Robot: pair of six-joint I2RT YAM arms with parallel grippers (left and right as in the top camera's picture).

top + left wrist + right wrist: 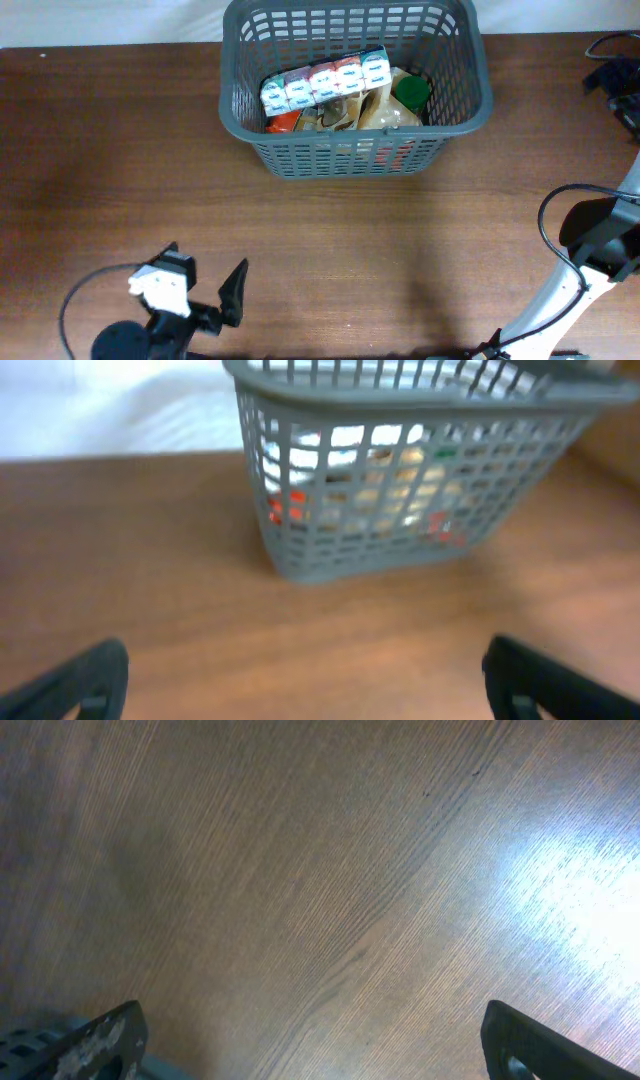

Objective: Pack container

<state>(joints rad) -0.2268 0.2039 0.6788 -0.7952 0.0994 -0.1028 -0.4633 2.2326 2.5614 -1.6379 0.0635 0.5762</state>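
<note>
The container (pixel 340 155), a dark grey lattice basket, stands at the back middle of the table. Inside it lie a row of white, red and blue cartons (pixel 325 80), a tan bag (pixel 380 110) and a green-lidded item (pixel 412 92). My left gripper (pixel 205 275) sits near the front left edge, open and empty, well short of the basket. In the left wrist view the container (pixel 400 490) is ahead, and the left gripper (pixel 310 685) shows only wood between its wide-apart fingers. My right gripper (pixel 315 1045) is open over bare table.
The right arm (pixel 595 230) with its white link and a black cable loop (pixel 560 200) stands at the right edge. My dark right gripper hovers at the far right. A pale wall runs behind the wooden table (pixel 120 150).
</note>
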